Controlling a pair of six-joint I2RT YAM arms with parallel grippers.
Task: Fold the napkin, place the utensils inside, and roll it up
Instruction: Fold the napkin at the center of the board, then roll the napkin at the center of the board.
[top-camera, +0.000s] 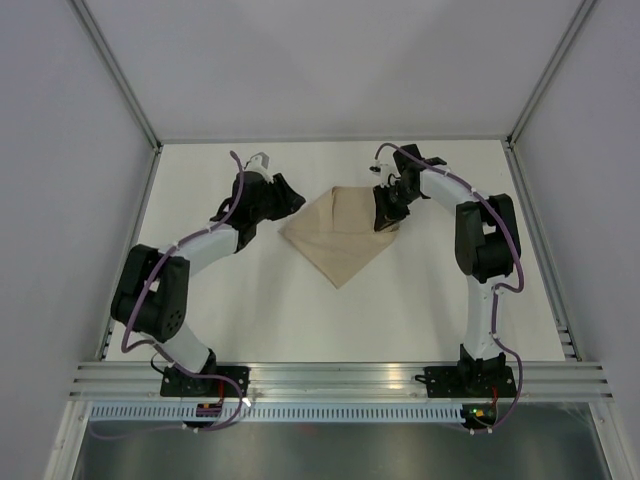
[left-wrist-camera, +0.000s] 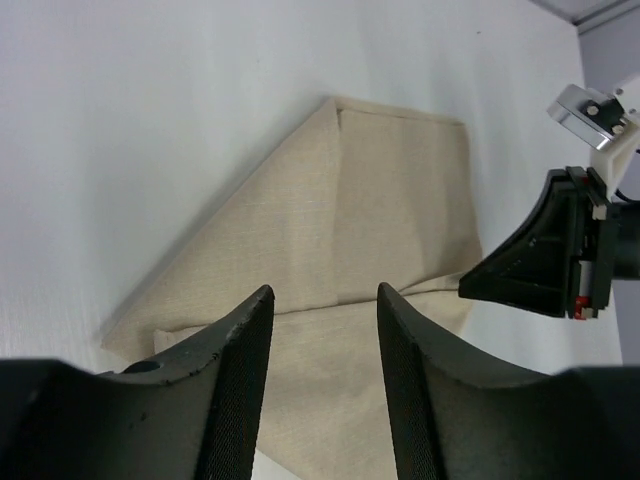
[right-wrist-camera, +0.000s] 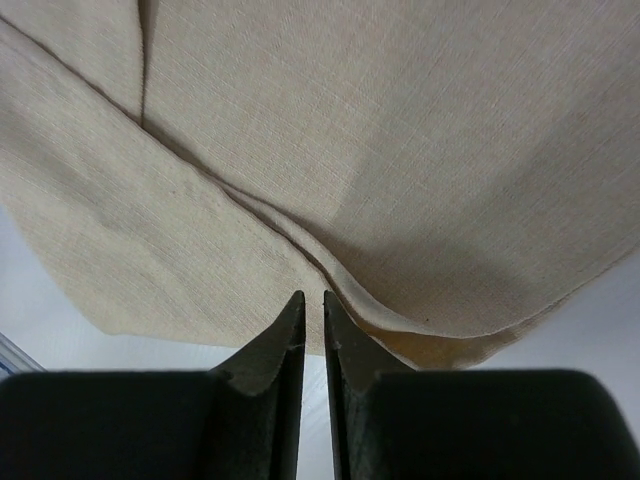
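The tan napkin (top-camera: 340, 235) lies folded on the white table, a pointed corner toward the arms. My left gripper (top-camera: 296, 199) hovers at its left edge. In the left wrist view it (left-wrist-camera: 325, 300) is open, nothing between the fingers, the napkin (left-wrist-camera: 360, 220) beyond them. My right gripper (top-camera: 388, 216) sits over the napkin's right corner. Seen from the right wrist it (right-wrist-camera: 312, 300) is almost shut, a thin slit between the fingers with no cloth in it. The napkin's (right-wrist-camera: 380, 140) upper layer bulges up just right of the tips. The utensils are out of view.
White walls with metal corner posts (top-camera: 120, 75) close the table in on three sides. An aluminium rail (top-camera: 340, 378) carries both arm bases at the near edge. The right gripper's black body (left-wrist-camera: 545, 255) shows at the right of the left wrist view.
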